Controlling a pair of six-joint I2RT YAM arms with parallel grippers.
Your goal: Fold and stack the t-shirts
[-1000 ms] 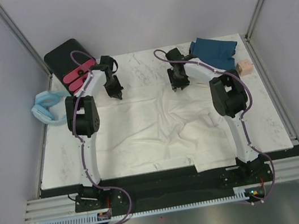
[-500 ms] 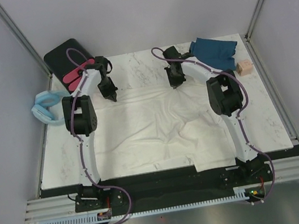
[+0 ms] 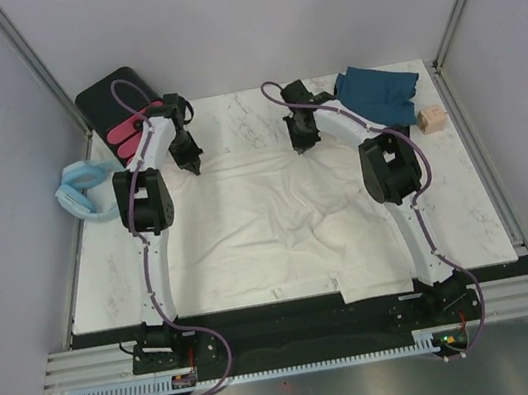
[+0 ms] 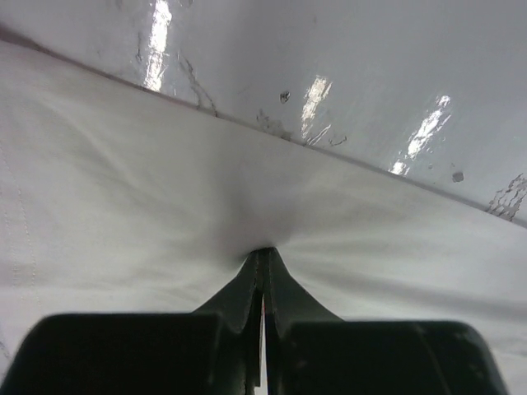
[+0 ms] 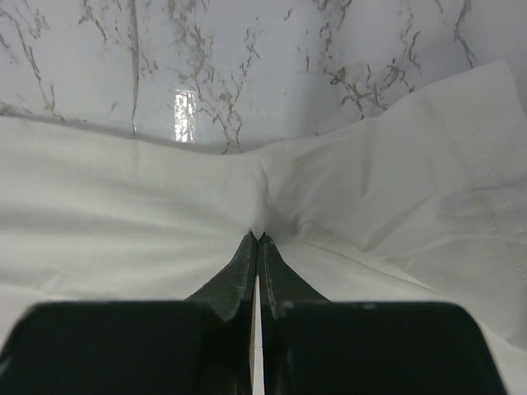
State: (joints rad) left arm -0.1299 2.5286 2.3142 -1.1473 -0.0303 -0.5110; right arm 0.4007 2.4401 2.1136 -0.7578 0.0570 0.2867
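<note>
Marble-white desk (image 3: 239, 110), seen from above. Cream shirt (image 3: 258, 219) spread rumpled across the middle; teal shirt (image 3: 378, 92) bunched at the far right corner. Left claw (image 4: 263, 262) and right claw (image 5: 256, 241) each pressed together, pinching the cream shirt's far edge. Judged soft, light and limp: best taken by edges or corners, prone to sagging.

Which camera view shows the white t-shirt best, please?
The top external view: the white t-shirt lies spread out there. Each wrist view shows only a patch of its far edge, pinched between fingers.
</note>
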